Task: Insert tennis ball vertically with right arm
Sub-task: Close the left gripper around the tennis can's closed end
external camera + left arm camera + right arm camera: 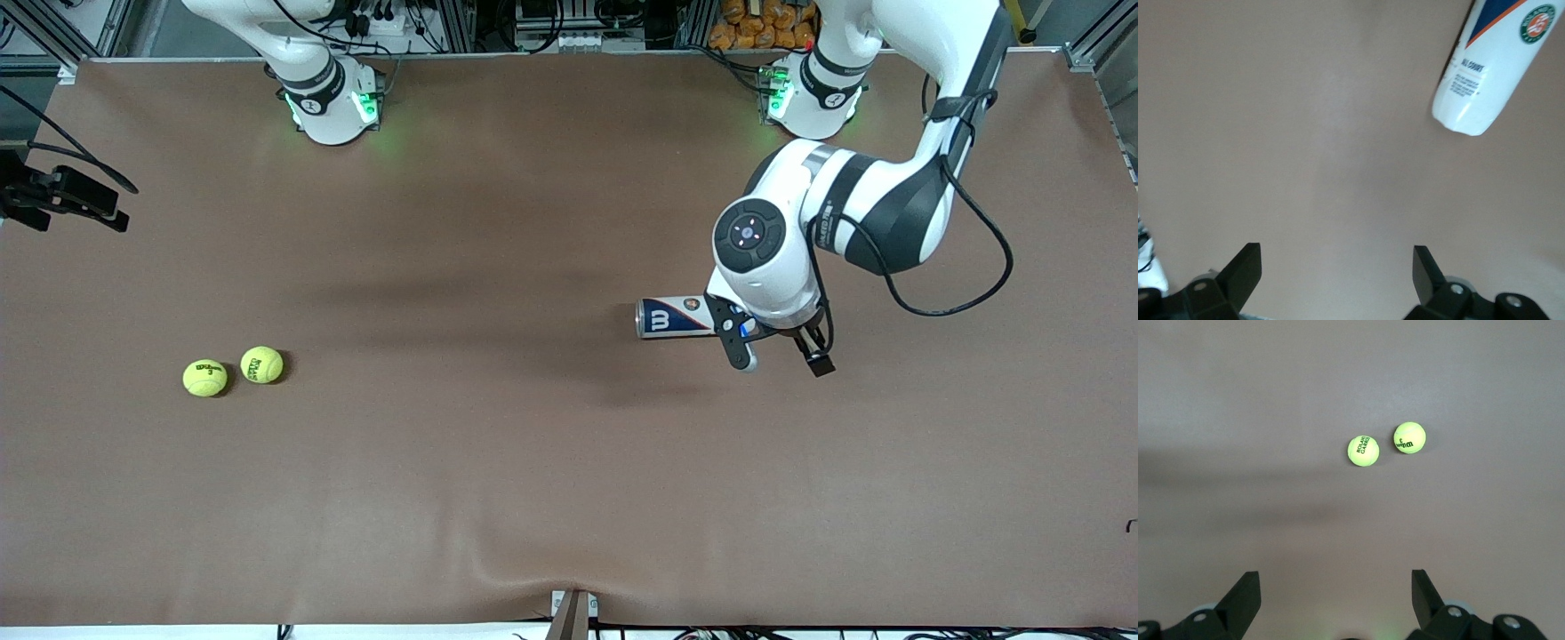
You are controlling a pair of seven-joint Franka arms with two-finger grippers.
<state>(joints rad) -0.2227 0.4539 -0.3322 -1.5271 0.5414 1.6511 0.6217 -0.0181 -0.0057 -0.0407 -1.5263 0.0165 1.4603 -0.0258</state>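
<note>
On your desk (533,489): two tennis balls (205,378) (261,364), just beside each other toward the right arm's end; one reads "ROLAND GARROS", the other's print is unclear. One ball can (673,317) lying on its side, long axis along the desk, partly hidden under the left gripper (782,356); it bears a "W". Left jaws stand wide, empty. The right gripper (1335,603) you see at the front view's left edge, jaws wide, high over the balls.

A brown mat covers the table (498,498), evenly lit. Metal framing (462,22) and cables line its edge by the arm bases.
</note>
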